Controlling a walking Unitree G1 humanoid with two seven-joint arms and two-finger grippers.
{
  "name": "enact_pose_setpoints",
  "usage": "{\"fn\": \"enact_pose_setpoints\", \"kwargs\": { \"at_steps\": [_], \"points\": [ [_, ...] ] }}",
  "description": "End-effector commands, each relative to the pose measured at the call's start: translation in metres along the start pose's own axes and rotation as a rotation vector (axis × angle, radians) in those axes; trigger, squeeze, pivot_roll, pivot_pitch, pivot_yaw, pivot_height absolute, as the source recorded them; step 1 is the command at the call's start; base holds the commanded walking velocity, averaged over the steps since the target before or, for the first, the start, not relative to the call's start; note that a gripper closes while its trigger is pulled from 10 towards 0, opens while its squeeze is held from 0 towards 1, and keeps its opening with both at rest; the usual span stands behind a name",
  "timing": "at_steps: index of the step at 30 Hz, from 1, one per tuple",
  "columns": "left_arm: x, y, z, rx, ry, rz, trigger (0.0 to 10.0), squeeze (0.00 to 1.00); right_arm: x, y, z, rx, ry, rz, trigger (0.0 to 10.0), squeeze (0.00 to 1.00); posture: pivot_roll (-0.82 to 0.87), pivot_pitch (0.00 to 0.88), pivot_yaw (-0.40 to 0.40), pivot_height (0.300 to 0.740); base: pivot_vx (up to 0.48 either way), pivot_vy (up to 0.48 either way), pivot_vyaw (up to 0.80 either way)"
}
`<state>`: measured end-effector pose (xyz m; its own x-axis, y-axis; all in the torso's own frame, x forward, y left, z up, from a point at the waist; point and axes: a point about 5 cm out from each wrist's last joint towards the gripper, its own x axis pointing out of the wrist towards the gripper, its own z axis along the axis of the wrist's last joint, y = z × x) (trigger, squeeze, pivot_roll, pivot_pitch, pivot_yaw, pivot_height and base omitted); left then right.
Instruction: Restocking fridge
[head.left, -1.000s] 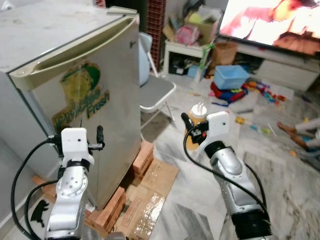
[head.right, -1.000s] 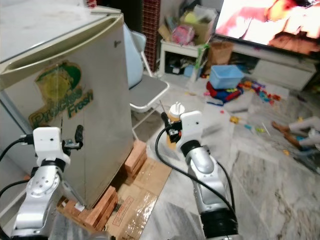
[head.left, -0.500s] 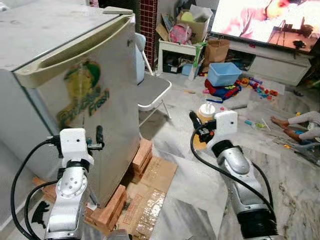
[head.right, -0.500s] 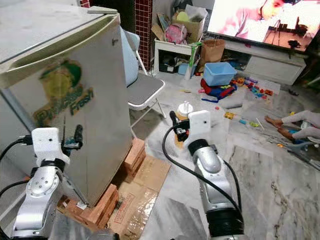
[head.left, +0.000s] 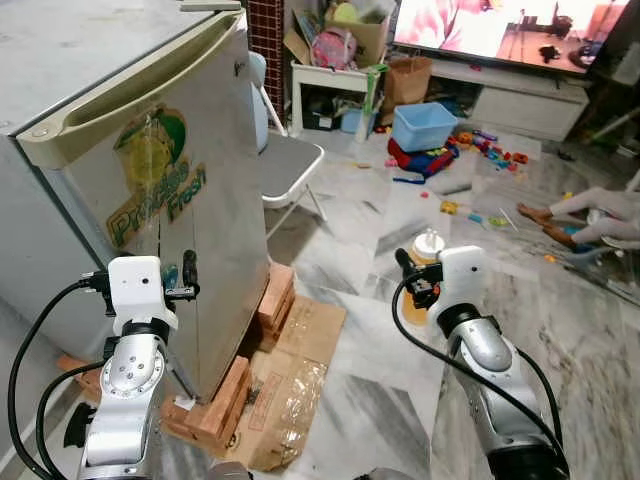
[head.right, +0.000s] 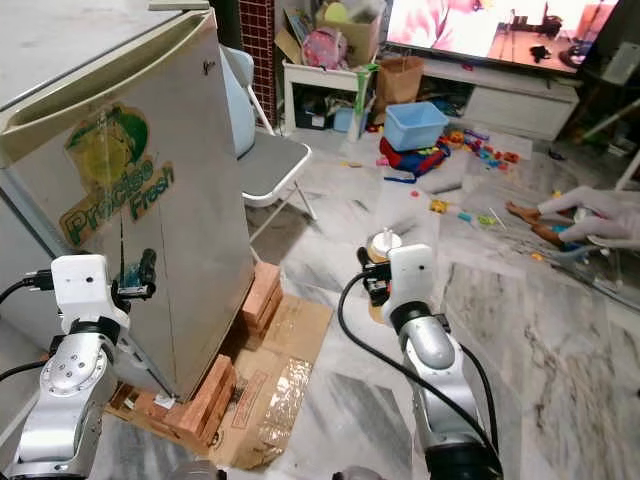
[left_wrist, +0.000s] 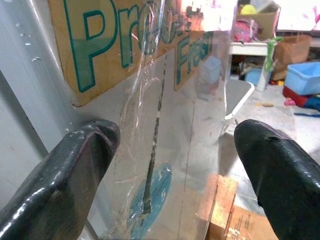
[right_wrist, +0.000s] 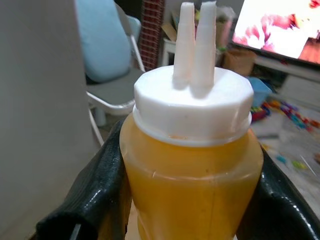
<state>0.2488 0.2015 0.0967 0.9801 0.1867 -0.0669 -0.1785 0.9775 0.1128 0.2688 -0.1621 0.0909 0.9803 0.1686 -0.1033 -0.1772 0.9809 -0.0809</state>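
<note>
Right gripper (right_wrist: 192, 200) holds a squeeze bottle (right_wrist: 192, 165) of orange sauce with a white twin-nozzle cap, both black fingers (right_wrist: 95, 200) pressed against its sides; the bottle stands upright in the grasp, carried out in the open room, well apart from the fridge (head.left: 150, 190). Left gripper (left_wrist: 175, 165) is spread wide with nothing between its fingers, and is raised just in front of the fridge door, level with the lower part of the green-lettered sticker (left_wrist: 140, 40). Fridge door is shut, its handle recess along the upper edge untouched. Assessment: the item to be stocked is in hand, but the task is at an early stage. Outstanding, in the inspector's judgement: opening the door, bringing the bottle across to the fridge, placing it inside, and closing up.
</note>
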Motion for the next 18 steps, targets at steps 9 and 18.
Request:
{"fn": "enact_pose_setpoints", "kwargs": {
  "at_steps": [9,18],
  "points": [
    [-0.009,0.049,-0.015,-0.018,0.069,0.156,10.0,0.0,-0.011,-0.016,-0.004,-0.024,0.044,-0.063,10.0,0.0,0.09,0.0,-0.045,0.74,0.0,0.0,0.0],
    [-0.063,0.045,-0.034,0.031,0.154,-0.007,10.0,0.0,-0.042,-0.023,-0.026,-0.037,0.173,-0.044,10.0,0.0,0.1,0.0,-0.043,0.74,0.0,0.0,0.0]
  ]
}}
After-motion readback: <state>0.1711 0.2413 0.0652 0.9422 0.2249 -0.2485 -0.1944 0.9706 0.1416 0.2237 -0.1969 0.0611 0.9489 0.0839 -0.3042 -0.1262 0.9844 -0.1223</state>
